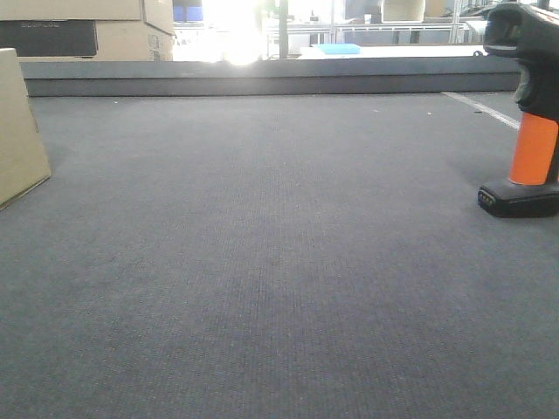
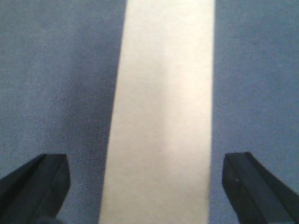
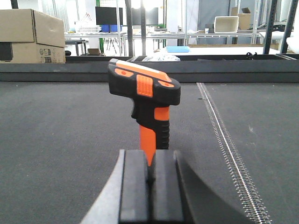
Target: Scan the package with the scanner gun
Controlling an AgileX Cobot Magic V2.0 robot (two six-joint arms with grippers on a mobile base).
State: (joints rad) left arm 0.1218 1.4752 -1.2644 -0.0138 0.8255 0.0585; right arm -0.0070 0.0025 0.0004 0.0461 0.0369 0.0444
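The package [image 1: 17,131] is a plain tan cardboard box standing at the mat's far left edge, cut off by the frame. In the left wrist view its tan face [image 2: 163,107] runs as a pale strip between the two dark fingers [image 2: 35,186] of my left gripper [image 2: 147,186]. That gripper is open and clear of the box on both sides. The scanner gun [image 1: 528,122], black with an orange handle, stands upright on its foot at the far right. My right gripper [image 3: 151,156] is shut just short of the scanner gun [image 3: 147,93], which rises behind its tips.
Stacked cardboard boxes with a dark band [image 1: 87,30] sit at the back left beyond a raised dark rim [image 1: 262,83]. A white toothed strip [image 3: 224,140] runs along the mat right of the scanner. Shelving and a blue tray [image 1: 339,49] lie far behind.
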